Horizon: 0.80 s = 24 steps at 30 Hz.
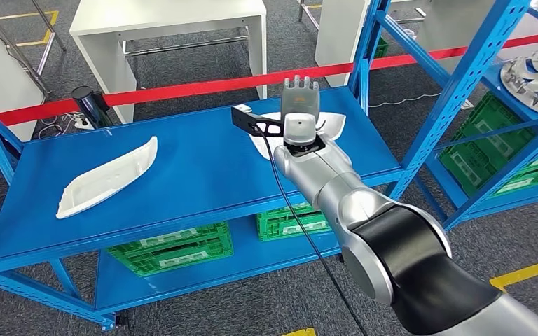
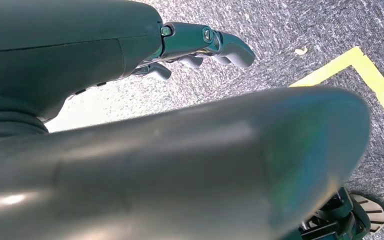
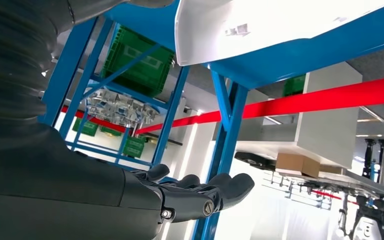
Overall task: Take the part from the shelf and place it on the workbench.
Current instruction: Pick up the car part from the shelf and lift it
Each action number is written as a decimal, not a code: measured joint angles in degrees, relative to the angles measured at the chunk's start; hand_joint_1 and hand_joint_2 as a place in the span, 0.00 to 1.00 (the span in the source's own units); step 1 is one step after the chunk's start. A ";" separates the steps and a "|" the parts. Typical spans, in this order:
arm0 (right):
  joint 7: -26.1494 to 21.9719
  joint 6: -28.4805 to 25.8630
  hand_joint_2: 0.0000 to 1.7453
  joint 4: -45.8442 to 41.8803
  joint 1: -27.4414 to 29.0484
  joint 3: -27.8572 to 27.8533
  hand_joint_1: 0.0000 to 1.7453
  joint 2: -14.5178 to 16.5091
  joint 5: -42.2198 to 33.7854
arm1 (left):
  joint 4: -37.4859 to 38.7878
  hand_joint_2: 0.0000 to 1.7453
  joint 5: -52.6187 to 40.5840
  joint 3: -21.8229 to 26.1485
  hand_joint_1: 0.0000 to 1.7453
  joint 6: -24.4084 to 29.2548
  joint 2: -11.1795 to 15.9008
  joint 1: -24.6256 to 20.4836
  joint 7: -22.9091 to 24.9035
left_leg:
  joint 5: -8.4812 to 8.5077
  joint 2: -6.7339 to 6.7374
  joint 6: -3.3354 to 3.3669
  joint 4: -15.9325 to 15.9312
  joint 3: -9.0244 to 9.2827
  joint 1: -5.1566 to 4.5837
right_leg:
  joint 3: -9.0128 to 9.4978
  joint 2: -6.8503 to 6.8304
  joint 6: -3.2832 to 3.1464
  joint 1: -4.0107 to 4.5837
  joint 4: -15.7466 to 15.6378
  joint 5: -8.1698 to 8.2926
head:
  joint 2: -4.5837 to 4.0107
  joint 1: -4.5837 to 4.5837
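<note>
Two long white parts lie on the blue shelf (image 1: pixel 203 168): one part (image 1: pixel 108 176) at the left, and another part (image 1: pixel 333 124) at the right rear. My right hand (image 1: pixel 301 105) hovers over the right part with its fingers stretched forward and holds nothing. The right wrist view has this hand (image 3: pixel 200 192) with fingers straight and empty, a gap away from the white part (image 3: pixel 280 25) on the shelf edge. My left hand (image 2: pixel 200 47) hangs over the grey floor, fingers loosely extended and empty.
Green crates (image 1: pixel 171 246) stand on the lower shelf level. A second blue rack (image 1: pixel 490 105) at the right carries a silvery part (image 1: pixel 536 80) and more green crates. Red barrier tape (image 1: pixel 182 89) runs behind the shelf, with a white table (image 1: pixel 168 21) beyond it.
</note>
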 joint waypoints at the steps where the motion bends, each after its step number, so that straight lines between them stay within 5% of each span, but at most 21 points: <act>1: 0.02 0.00 1.00 0.00 0.03 0.00 0.00 -0.05 0.00 | 0.00 0.00 -0.04 0.00 0.00 0.00 0.00 0.00 0.00 | 0.00 0.00 0.00 0.00 0.00 0.00 | 0.00 0.00 0.00 0.00 0.00 0.00 | 0.00 0.00; 24: -0.08 0.02 1.00 0.00 1.06 0.00 0.00 -0.58 0.00 | 0.00 0.00 -0.20 0.00 0.00 0.00 0.00 0.00 0.03 | -0.01 -0.01 0.01 0.00 -0.01 0.00 | 0.00 0.00 0.00 0.00 0.00 0.00 | 0.00 0.00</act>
